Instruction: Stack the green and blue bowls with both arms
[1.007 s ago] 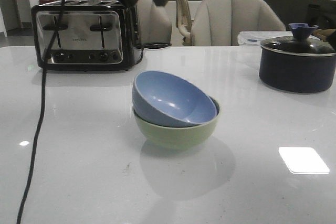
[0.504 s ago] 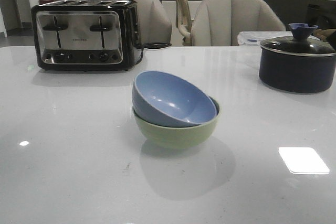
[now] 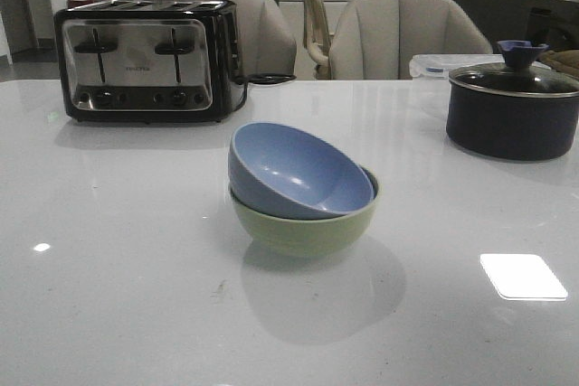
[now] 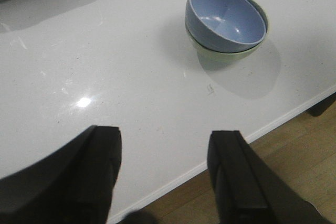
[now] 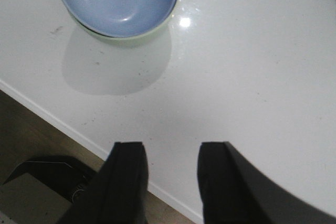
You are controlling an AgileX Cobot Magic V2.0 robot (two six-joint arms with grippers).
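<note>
Dusty-blue bowl sits nested inside the pale green bowl near the middle of the white table, forward of the toaster and well apart from the dark lidded pot at the right. The blue bowl is not seated level: it is tilted, its mouth facing up and toward the front-right, its rim raised on the left and dipped to the green rim on the right. The green bowl stands upright beneath it, mouth up. Compared with one second ago, the dark arm and its hanging black cable have gone from the front view; the bowls, toaster and pot are unmoved. Left gripper hangs over the table's near edge, well clear of the bowls, jaws spread apart and holding nothing. Right gripper likewise hangs above the table edge near the stack, jaws parted and empty. A small mark on the toaster's steel face is too faint to read. Padded chairs stand behind the table.
</note>
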